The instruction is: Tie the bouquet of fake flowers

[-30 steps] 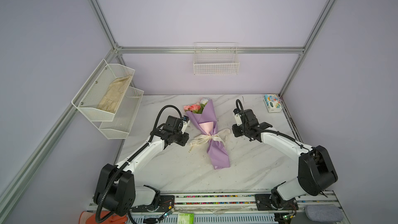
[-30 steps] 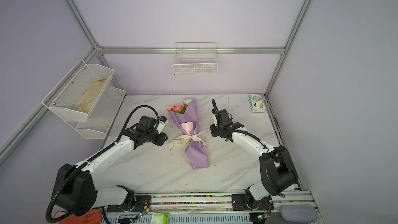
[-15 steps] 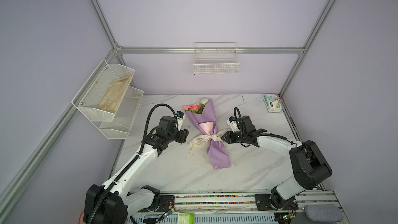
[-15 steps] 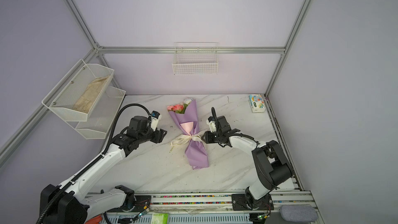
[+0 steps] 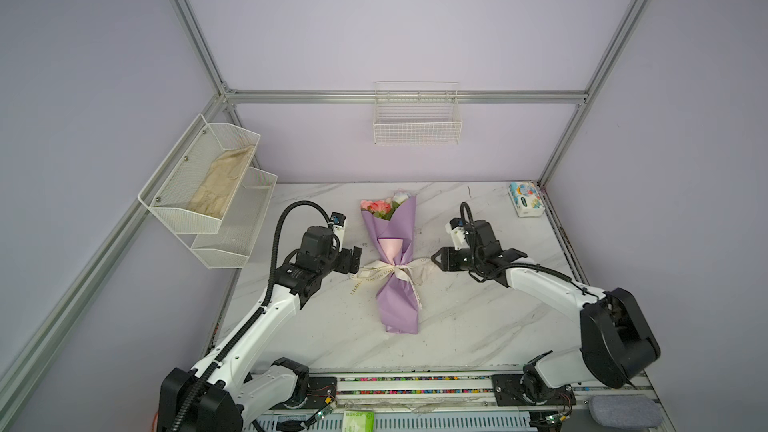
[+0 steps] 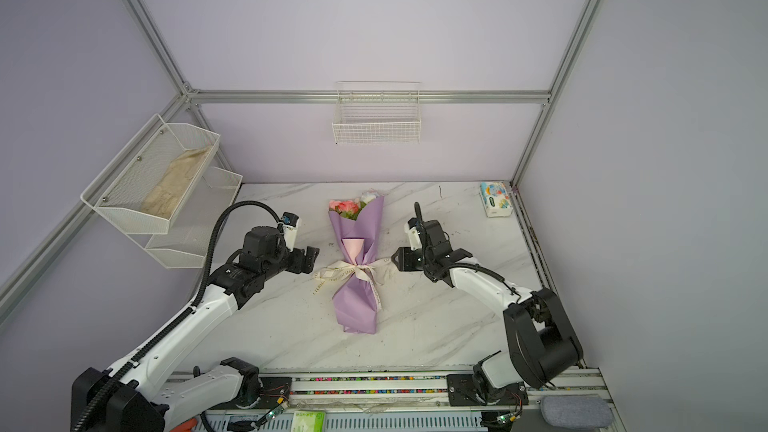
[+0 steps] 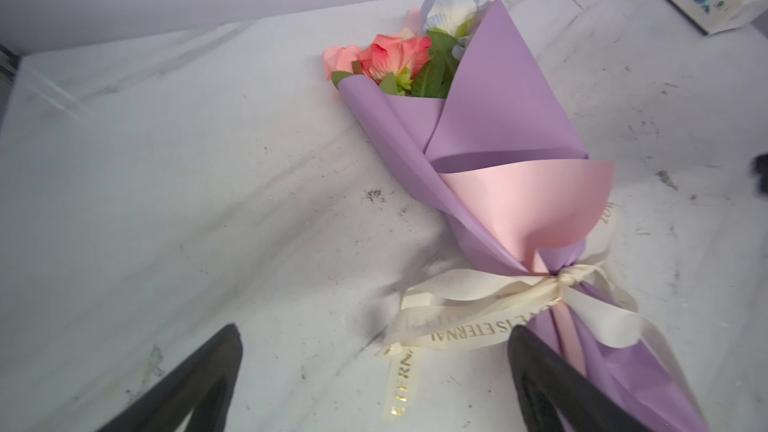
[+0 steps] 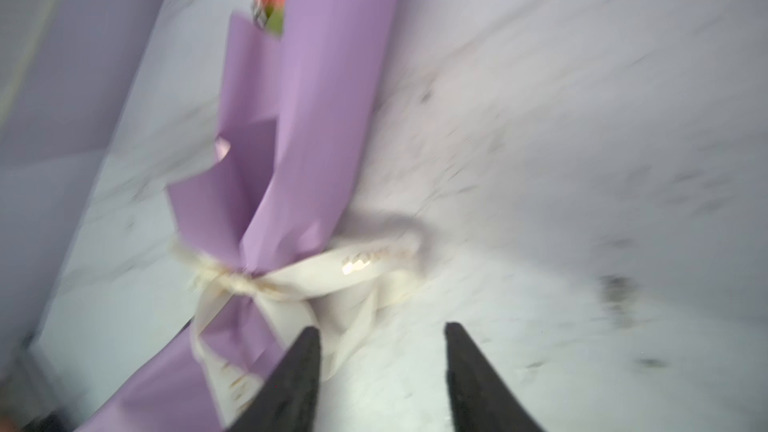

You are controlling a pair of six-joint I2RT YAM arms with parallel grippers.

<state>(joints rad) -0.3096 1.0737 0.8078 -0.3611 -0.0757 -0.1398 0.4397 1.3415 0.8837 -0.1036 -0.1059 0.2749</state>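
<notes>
The bouquet of fake flowers (image 5: 394, 230) lies flat in the middle of the counter (image 5: 324, 326), blooms toward the back wall, with a cream ribbon (image 5: 388, 273) bowed around its waist. The left pincer (image 5: 354, 260) stands wide apart just beside one loop. The right pincer (image 5: 434, 260) is apart and empty near the other. The bow looks loose to me; a fingertip snagging a loop could pull it undone or drag the light bundle askew.
</notes>
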